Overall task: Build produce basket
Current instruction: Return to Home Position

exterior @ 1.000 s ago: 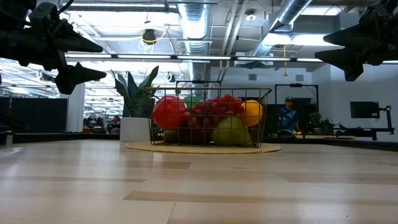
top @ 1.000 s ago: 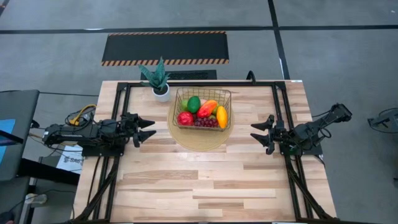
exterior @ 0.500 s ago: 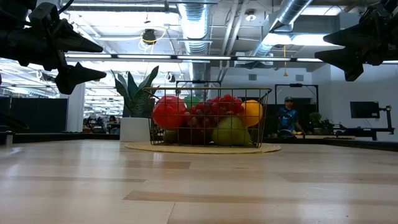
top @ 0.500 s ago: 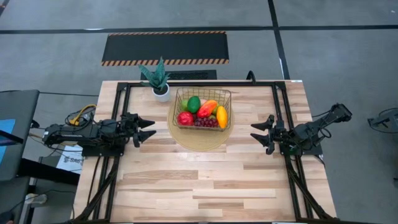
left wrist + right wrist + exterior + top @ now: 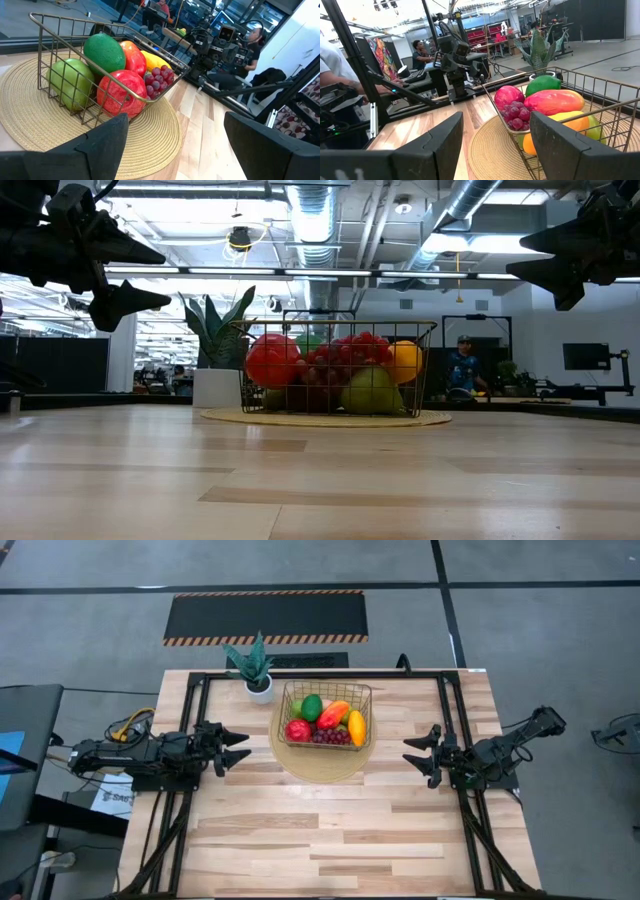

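The produce [image 5: 322, 721] is piled in the basket [image 5: 326, 684] at the upper middle of the high view, so the filling is judged done. Parking the arms is taken as the step in hand, and only a calm stop is called for. The left gripper [image 5: 247, 746] is seen at frame left, the right gripper [image 5: 407, 752] at frame right. Both jaws are spread wide (nothing is held or touched).

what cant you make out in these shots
- Fruit count: high view, the top layer covers whatever lies lower in the basket.
- Person: low view, too small and far for detail.
- Left end effector and right end effector: low view, open fingers show, arms cut off by the side edges.
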